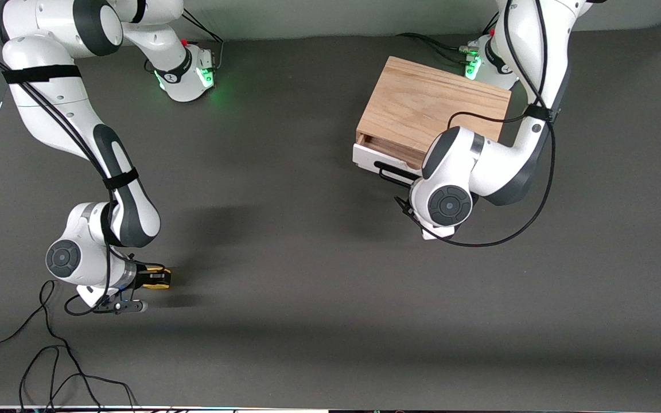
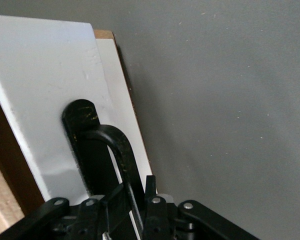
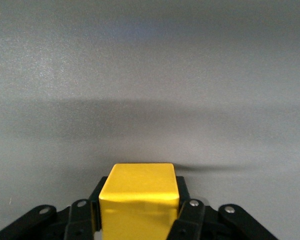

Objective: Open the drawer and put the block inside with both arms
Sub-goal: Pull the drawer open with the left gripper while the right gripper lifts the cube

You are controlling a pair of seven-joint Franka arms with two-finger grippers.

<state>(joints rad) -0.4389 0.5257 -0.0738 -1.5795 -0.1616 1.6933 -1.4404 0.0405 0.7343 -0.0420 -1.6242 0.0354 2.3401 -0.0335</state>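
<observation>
Your right pincer (image 3: 139,220) is clamped on the block (image 3: 139,200), which looks light, rigid and maybe slick, so keep it centered. Left pincer (image 2: 135,210) is pinching the drawer (image 2: 45,100) handle (image 2: 117,150).

Illumination is even and diffuse across the front view, with no hard highlights on the dark grey table (image 1: 307,344). Soft, blurred shadows of the arms fall on the table at centre frame and along a wide band in the lower part of the frame. Green light from the arm bases (image 1: 207,77) tints the table surface near the top edge. The front view is sharp overall.

In the left wrist view, the white drawer front (image 2: 50,90) is bright but not blown out; the handle (image 2: 115,150) shows faint scuffs.

In the right wrist view, the block (image 3: 139,200) is vivid and a soft shadow runs across mid-frame.
</observation>
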